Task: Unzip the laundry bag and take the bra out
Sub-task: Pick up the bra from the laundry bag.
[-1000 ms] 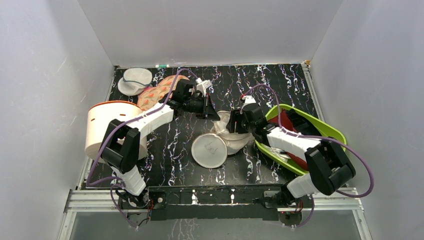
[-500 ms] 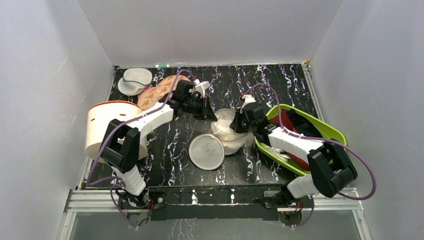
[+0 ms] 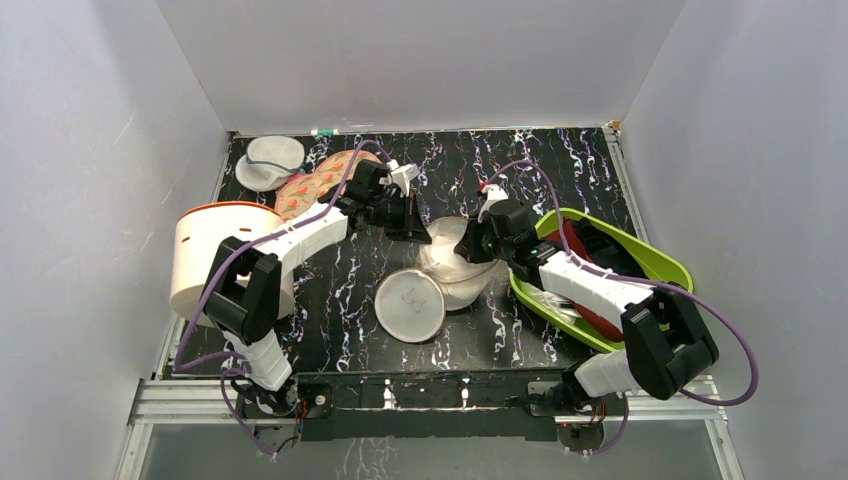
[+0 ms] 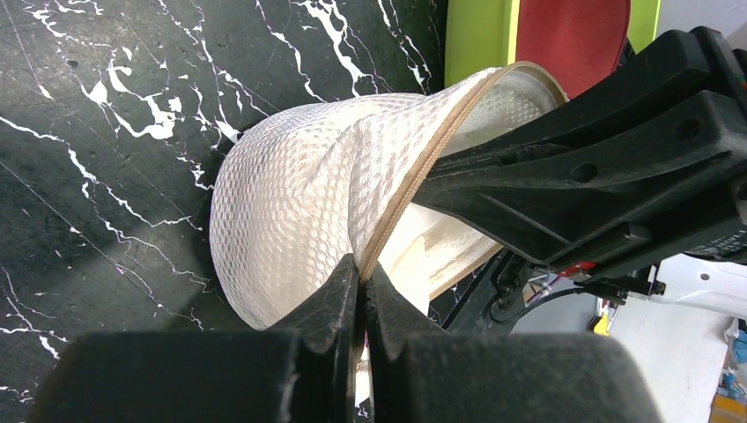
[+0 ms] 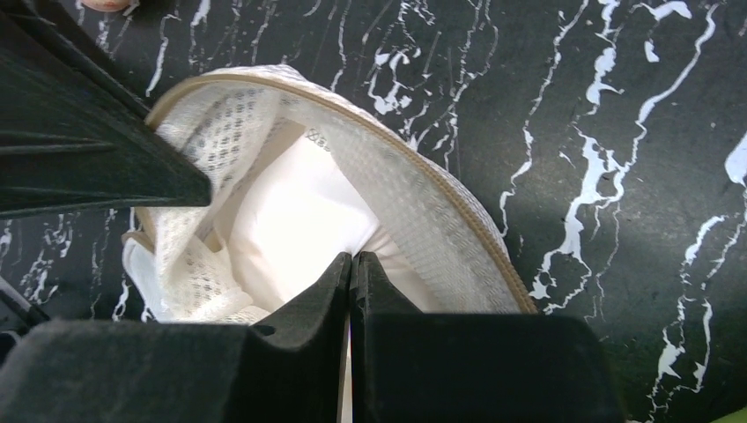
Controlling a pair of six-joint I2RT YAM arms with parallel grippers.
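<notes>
Black marbled surface point(image 3: 560, 170); at its middle the laundry bag point(image 3: 455, 270) gapes open, left jaws pinched shut on its rim, right jaws clamped on the bra inside.

colours on the table

laundry bag point(image 3: 450, 275): cream-white honeycomb mesh, tan zip tape. table point(image 3: 560, 170): black with white marble veins. tray point(image 4: 480, 40): lime green, holding deep red cloth point(image 4: 573, 35). tub point(image 3: 200, 260): white, orange rim. small pod point(image 3: 270, 160): greyish-white mesh, grey rim. crumpled cloth point(image 3: 320, 185): orange-and-cream print.
</notes>
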